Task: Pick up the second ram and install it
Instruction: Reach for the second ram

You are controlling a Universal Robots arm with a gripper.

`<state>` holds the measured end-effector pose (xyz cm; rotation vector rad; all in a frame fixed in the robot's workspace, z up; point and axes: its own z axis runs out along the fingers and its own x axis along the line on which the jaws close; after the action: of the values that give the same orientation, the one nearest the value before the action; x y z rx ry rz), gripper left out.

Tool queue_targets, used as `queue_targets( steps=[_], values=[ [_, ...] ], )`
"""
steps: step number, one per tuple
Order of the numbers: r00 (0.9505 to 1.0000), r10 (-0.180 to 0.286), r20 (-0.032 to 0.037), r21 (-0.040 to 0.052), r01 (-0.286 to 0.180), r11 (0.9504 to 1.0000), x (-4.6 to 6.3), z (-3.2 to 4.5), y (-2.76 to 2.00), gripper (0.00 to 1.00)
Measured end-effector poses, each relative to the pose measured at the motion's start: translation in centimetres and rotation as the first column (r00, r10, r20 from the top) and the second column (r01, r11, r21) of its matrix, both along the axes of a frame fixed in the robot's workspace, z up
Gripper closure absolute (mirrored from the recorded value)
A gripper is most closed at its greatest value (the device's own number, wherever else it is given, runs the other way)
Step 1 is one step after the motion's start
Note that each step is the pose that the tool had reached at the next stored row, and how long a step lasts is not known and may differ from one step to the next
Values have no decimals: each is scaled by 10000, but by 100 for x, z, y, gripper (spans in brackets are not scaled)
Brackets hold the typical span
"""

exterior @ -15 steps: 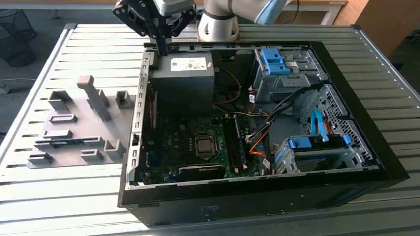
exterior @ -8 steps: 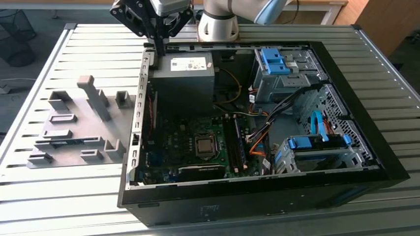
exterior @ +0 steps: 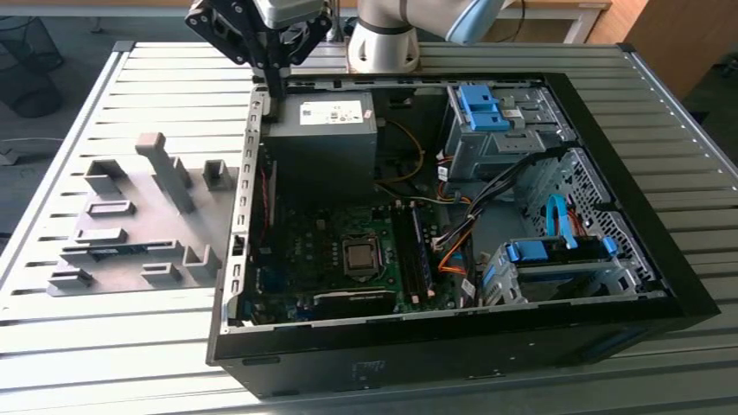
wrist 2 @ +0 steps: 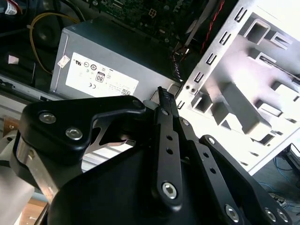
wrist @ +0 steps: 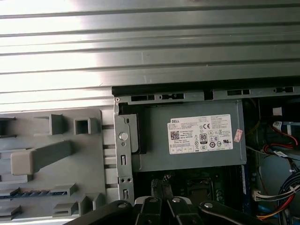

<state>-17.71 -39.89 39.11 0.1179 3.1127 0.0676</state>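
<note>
Approach to the pickup. The gripper (exterior: 276, 91) (fingers drawn narrow, carrying nothing) hangs over a corner of the open computer case (exterior: 461, 350), beside the power supply (exterior: 323, 138); the second ram (exterior: 117, 252) lies in a slot of the grey fixture tray (exterior: 144, 226) on the worktop (exterior: 69, 346), well apart toward the exterior view's left; a sound grasp likely needs the fingers opened and squared across the stick's thin faces, clear of neighbouring blocks.

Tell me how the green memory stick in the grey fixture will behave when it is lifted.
The second ram is a thin flat board, so probably stiff and light. It sits low in a slot of the grey fixture, so it may bind if pulled askew. Its narrow exposed edge likely offers little grip.
</note>
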Motion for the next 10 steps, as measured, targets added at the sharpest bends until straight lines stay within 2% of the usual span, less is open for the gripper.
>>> queue_targets(
  steps=[10],
  values=[
    [10000,-1,-5,0,1,10000,-68,0,0,89]
  ],
)
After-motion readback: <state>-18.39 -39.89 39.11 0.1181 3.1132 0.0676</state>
